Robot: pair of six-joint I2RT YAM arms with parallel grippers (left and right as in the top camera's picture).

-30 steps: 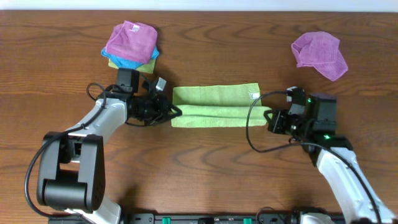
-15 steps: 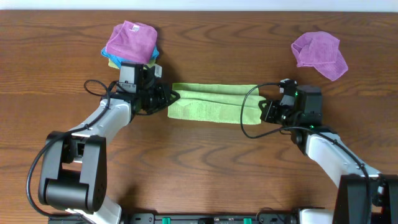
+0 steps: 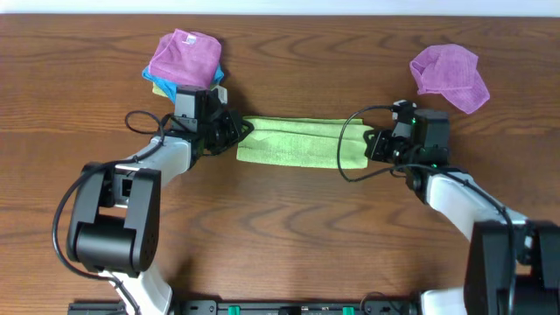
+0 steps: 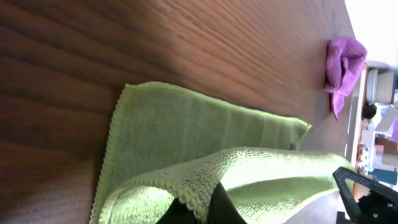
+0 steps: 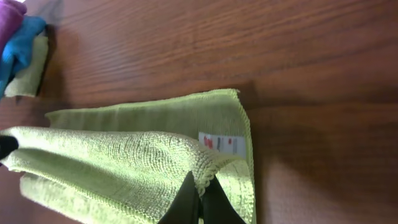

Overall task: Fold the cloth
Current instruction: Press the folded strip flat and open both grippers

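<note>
Overhead, the cloth point(image 3: 293, 144) is seen stretched as a folded strip on the table point(image 3: 289, 236). Its left end is pinched in the clamped left gripper point(image 3: 240, 136) and its right end in the clamped right gripper point(image 3: 367, 144).

A dark brown wood-grain table point(image 3: 289, 236) fills the view; a pale strip point(image 3: 280, 7) runs beyond its far edge.
</note>
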